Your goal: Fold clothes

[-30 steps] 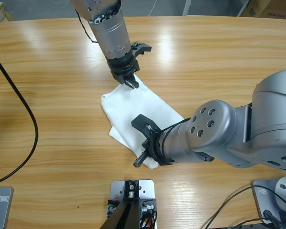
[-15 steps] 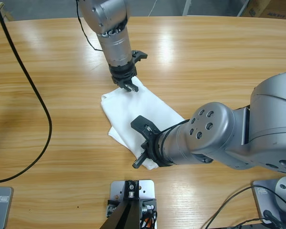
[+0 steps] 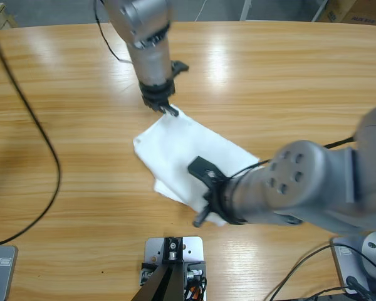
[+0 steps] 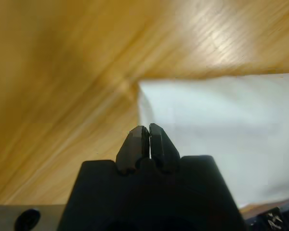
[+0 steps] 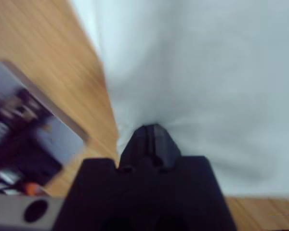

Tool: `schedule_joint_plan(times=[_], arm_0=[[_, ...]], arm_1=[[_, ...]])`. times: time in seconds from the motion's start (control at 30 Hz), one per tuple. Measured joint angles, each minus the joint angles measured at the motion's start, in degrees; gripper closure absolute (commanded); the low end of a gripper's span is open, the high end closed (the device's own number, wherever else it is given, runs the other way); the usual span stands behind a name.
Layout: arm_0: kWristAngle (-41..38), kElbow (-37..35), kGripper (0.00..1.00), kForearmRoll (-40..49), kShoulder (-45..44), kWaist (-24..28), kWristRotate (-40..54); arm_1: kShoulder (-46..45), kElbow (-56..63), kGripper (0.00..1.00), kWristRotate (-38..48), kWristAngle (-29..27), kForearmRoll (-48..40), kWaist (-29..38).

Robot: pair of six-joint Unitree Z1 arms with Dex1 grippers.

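Spotted a black cable (image 3: 47, 157) looping over the left end of the table (image 3: 62, 75), well away from the work. Found the T-shirt (image 3: 188, 150) near the table's middle, already folded into a rough oblong and lying flat. Read its long axis as a diagonal from far-left to near-right in the high view. Placed the left gripper (image 3: 167, 109) at the far corner of the shirt, coming down from the top edge. Saw its jaws pressed together in the left wrist view (image 4: 145, 131), with white fabric (image 4: 221, 125) spreading ahead and to one side. Could not tell whether any cloth was caught between them. Placed the right gripper (image 3: 199, 219) on the near edge, at about the opposite corner, under the big silver arm from the right. Saw those jaws closed in the right wrist view (image 5: 151, 129), with fabric (image 5: 207, 72) puckering in toward the tips. Judged that a pinch on the shirt's near edge. Judged both grippers at the cloth, one at each end of a diagonal, so neither was clearly nearer. Guessed the right gripper would next let go and withdraw, leaving the shirt lying flat. Flagged the risk of the pinched layers slipping or dragging the whole bundle.
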Motion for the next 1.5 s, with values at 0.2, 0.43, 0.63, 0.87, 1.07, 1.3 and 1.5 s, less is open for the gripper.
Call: schedule_joint_plan(times=[0.2, 0.43, 0.63, 0.87, 1.07, 1.3, 1.5], arm_0=[[0.71, 1.03, 0.023, 0.00, -11.90, 0.71, 3.74], [0.28, 18.63, 0.023, -6.58, -23.52, -3.45, 7.98], [-4.27, 33.89, 0.007, -16.61, -28.91, -7.58, 12.55], [-4.76, 33.97, 0.000, -18.12, -29.07, -9.37, 12.46], [-5.80, 20.87, 0.000, -13.61, -23.23, -13.45, -6.12], [-5.76, 11.93, 0.000, -11.19, -9.53, -16.75, -19.85], [-4.10, 6.17, 0.000, -6.55, -2.48, -17.42, -22.66]], arm_1=[[-13.41, -3.76, 0.000, -1.38, -5.10, 11.23, 0.04], [-21.96, -7.20, 0.000, -0.81, -6.53, 22.06, 0.04], [-26.59, -6.95, 0.000, 1.28, -7.79, 28.46, 0.04], [-29.05, -6.69, 0.000, 1.80, -7.79, 30.29, 0.04], [-29.27, -5.17, 0.000, 2.33, -7.95, 30.55, 0.04], [-31.60, -0.43, 0.000, 5.18, -8.41, 30.56, 0.04], [-33.05, 2.41, 0.000, 5.74, -9.04, 30.31, 0.04]])
